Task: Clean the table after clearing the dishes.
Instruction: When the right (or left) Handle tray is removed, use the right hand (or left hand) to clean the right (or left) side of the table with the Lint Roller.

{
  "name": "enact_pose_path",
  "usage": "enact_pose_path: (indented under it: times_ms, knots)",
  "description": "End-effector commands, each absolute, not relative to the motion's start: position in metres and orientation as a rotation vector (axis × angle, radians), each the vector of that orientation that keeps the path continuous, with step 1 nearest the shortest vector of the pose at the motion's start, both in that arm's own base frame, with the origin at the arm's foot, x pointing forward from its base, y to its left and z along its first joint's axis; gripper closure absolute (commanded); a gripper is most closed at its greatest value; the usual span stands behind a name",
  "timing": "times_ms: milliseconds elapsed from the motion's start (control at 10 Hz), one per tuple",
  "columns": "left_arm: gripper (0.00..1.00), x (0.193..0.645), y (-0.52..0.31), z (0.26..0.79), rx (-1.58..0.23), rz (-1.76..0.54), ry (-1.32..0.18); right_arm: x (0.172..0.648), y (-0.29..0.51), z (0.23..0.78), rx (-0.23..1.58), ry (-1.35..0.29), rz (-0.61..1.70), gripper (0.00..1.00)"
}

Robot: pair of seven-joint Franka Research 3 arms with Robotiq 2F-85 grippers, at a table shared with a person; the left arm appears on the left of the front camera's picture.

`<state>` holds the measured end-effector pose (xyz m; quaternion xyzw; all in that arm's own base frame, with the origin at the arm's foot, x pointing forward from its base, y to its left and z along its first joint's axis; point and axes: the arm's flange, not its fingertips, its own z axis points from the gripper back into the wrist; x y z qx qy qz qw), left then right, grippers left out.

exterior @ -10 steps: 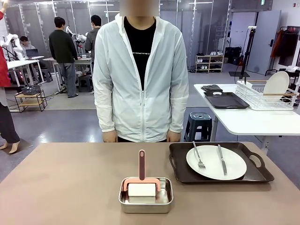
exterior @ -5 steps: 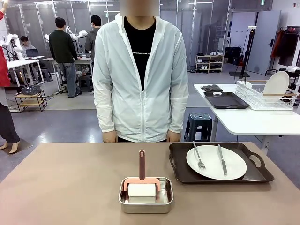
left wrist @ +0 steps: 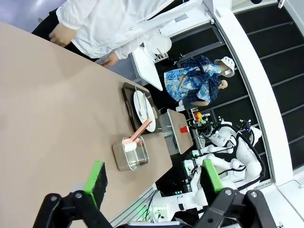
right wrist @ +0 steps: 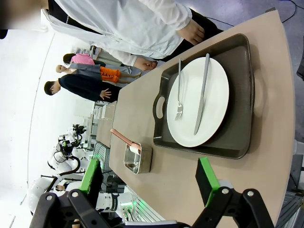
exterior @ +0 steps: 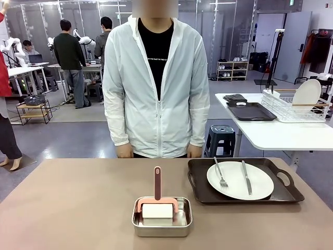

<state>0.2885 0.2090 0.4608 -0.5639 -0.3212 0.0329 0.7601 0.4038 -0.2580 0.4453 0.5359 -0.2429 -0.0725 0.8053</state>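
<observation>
Dishes: plate [exterior: 260,186] with fork [exterior: 220,175] and knife [exterior: 245,178] on tray [exterior: 201,179], right side of table [exterior: 73,208] — not yet cleared.
Roller [exterior: 157,183]: parked in pan [exterior: 136,223], ready for wiping.
Left claw [left wrist: 153,175]: wide open, empty, above table.
Right claw [right wrist: 148,176]: wide open, empty — facing tray, likely first pickup.

Research lab hall: glass partitions [exterior: 44,18], workbenches [exterior: 23,71], shelf [exterior: 232,70], people [exterior: 69,52] working behind.

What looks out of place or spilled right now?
Nothing stands out. The fork and knife lie on the plate in its tray, the roller rests in the pan, and the table shows no spill.
</observation>
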Motion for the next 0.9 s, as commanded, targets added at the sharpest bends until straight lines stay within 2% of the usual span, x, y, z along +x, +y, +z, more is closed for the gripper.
enact_pose_path:
  times_ms: [0,800]
  knots:
    - [0.00,0.2875,0.2100,0.4623,-1.240,0.079,-0.699,0.4017,-0.2569,0.4475,1.148,-0.522,-0.151,0.00]
    - [0.00,0.2875,0.2100,0.4623,-1.240,0.079,-0.699,0.4017,-0.2569,0.4475,1.148,-0.522,-0.151,0.00]
